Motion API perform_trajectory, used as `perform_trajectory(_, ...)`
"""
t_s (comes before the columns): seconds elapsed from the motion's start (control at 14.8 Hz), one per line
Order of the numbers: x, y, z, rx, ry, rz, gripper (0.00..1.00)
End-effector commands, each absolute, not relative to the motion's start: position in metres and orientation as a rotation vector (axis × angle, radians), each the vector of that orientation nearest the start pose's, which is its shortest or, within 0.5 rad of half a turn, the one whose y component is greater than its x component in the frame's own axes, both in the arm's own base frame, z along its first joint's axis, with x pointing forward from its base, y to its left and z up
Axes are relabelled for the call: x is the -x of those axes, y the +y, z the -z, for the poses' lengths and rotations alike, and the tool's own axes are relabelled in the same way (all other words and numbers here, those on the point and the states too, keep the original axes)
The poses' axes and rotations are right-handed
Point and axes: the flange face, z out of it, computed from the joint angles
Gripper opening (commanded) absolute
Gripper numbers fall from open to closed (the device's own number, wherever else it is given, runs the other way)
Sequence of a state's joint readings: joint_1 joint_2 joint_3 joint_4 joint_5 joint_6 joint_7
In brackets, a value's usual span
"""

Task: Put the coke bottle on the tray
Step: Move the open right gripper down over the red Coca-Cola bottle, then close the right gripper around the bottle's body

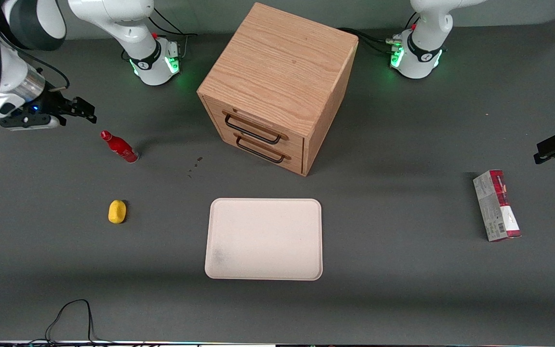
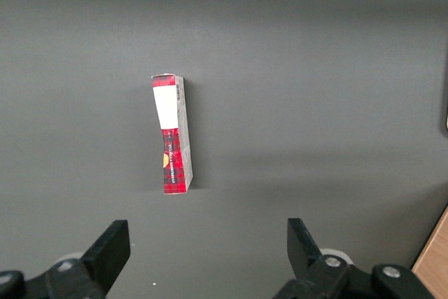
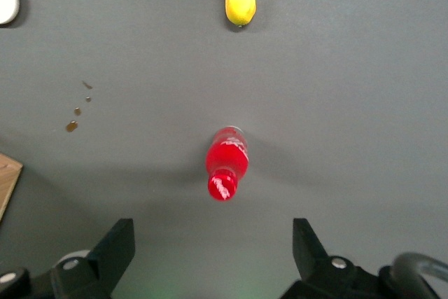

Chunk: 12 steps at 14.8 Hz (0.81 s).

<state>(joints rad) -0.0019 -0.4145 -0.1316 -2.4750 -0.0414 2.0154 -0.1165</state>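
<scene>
The coke bottle (image 1: 119,147) stands upright on the dark grey bench (image 1: 403,270), toward the working arm's end and farther from the front camera than the tray (image 1: 264,239). Nothing touches it. The pincer (image 1: 79,110) hangs in the air above the bench, near the coke bottle and a little farther from the front camera than it, its two fingers (image 3: 115,246) spread wide and holding nothing; in the right wrist view the coke bottle (image 3: 226,162) sits on the bench between the lines of the two fingers, apart from both.

A small yellow lemon-like object (image 1: 117,211) lies on the bench nearer to the front camera than the coke bottle and well apart from it. It lies off to the side of the tray, toward the working arm's end. A few small brown stains (image 1: 194,165) mark the bench between the coke bottle and the wooden drawer cabinet (image 1: 277,86).

The cabinet, with two dark handles on its drawer fronts, stands farther from the front camera than the tray, with a strip of bare bench between them. The tray lies flat with nothing on it, its surface faintly smudged near one corner. A red-and-grey carton (image 1: 496,205) lies toward the parked arm's end, well apart from the tray. A black cable (image 1: 72,315) loops on the bench edge nearest the front camera.
</scene>
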Motion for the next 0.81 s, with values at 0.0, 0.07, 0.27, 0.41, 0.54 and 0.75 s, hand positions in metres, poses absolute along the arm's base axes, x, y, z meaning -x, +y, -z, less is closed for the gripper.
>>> perform_trajectory(0.0,-0.409,-0.055,-0.406,3.13,0.006,-0.055,1.0)
perform_trajectory(0.07,-0.408,-0.055,-0.393,3.128,0.008,-0.071,1.0)
perform_trajectory(0.27,-0.403,-0.053,-0.357,3.125,0.011,-0.097,1.0)
perform_trajectory(0.41,-0.403,-0.053,-0.346,3.126,0.013,-0.1,1.0)
perform_trajectory(0.54,-0.403,-0.053,-0.338,3.125,0.013,-0.128,1.0)
perform_trajectory(0.75,-0.403,-0.053,-0.325,3.123,0.013,-0.179,1.0)
